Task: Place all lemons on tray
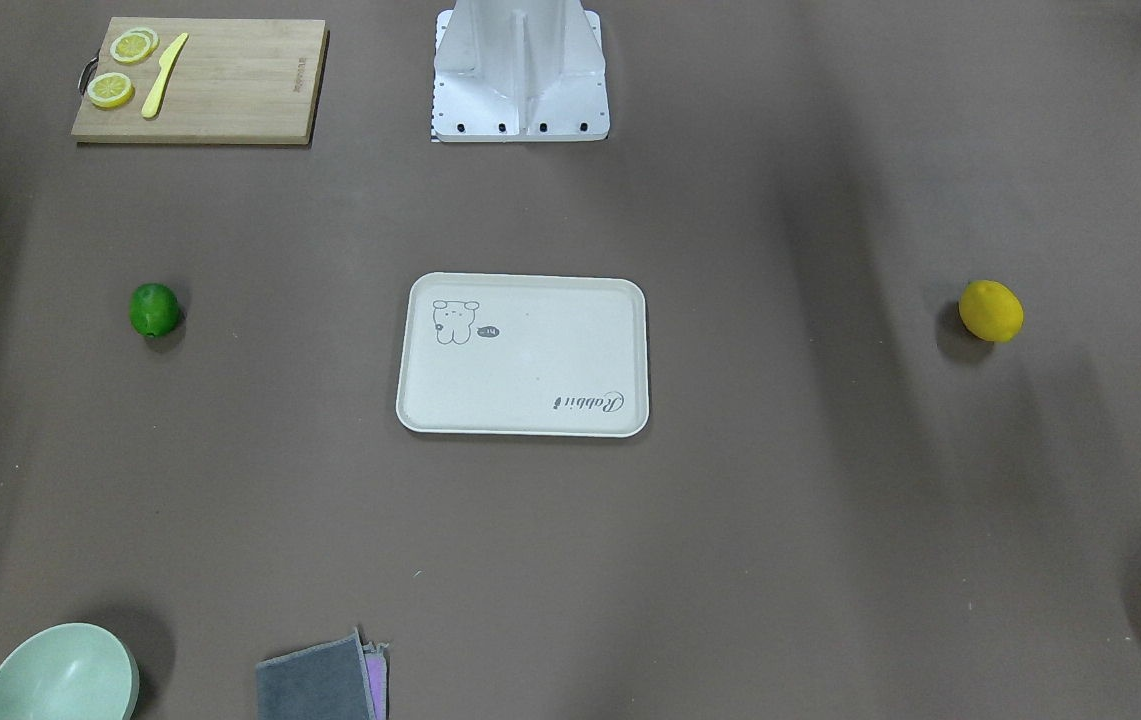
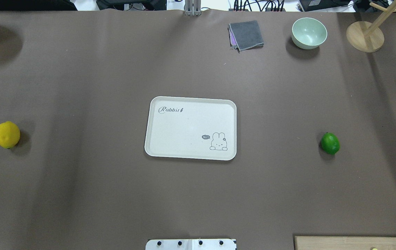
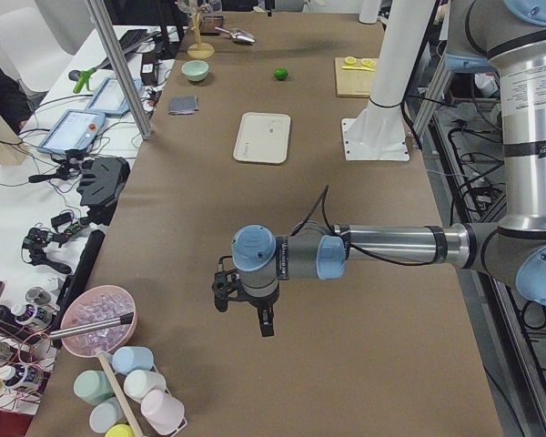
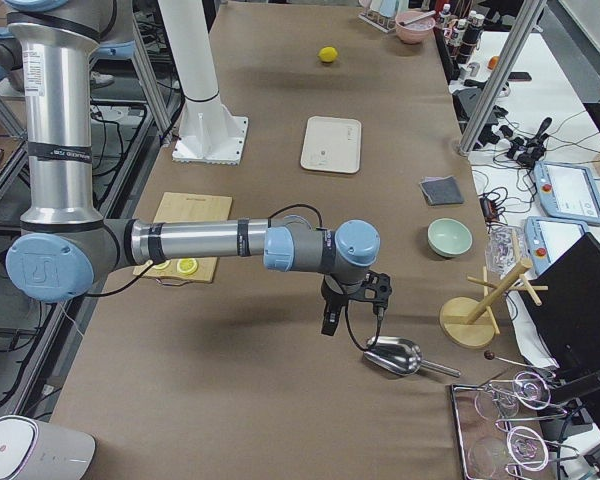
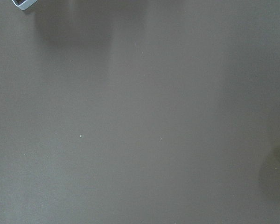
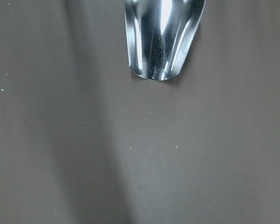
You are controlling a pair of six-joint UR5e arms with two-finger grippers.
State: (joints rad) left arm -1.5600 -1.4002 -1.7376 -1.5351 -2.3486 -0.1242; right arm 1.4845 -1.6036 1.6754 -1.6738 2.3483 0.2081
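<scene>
Both grippers show only in the side views, so I cannot tell whether either is spread or pressed together. The left gripper [image 3: 244, 311] hangs over bare table [image 2: 97, 194] at the robot's left end, with a pink bowl [image 3: 98, 319] off to its outer side near the table's edge. Its wrist camera sees mostly brown table, with a pale object's corner at the top left. The right gripper [image 4: 352, 312] hangs over the opposite end, and a metal scoop [image 4: 392, 355] lies just beside it. The right wrist camera shows the scoop's mouth at the top of its view, with open table below.

The tray [image 2: 187, 128] lies mid-table, well apart from both grippers, with bare table on all four sides. The yellow lemon [image 2: 7, 134] lies on the table inboard of the left gripper, toward the tray. The green lemon [image 2: 330, 143] lies likewise inboard of the right gripper, between the scoop and the tray. Neither fruit touches anything else.

The overhead and front views show both lemons but no gripper. The left side view shows the green lemon only, and the right side view the yellow one only. The front view alone shows the whole cutting board [image 1: 230, 85] with its lemon slices [image 1: 134, 46] and yellow knife [image 1: 163, 75]. A green bowl [image 2: 309, 33] and a grey cloth [image 2: 246, 35] sit along the table's far edge.
</scene>
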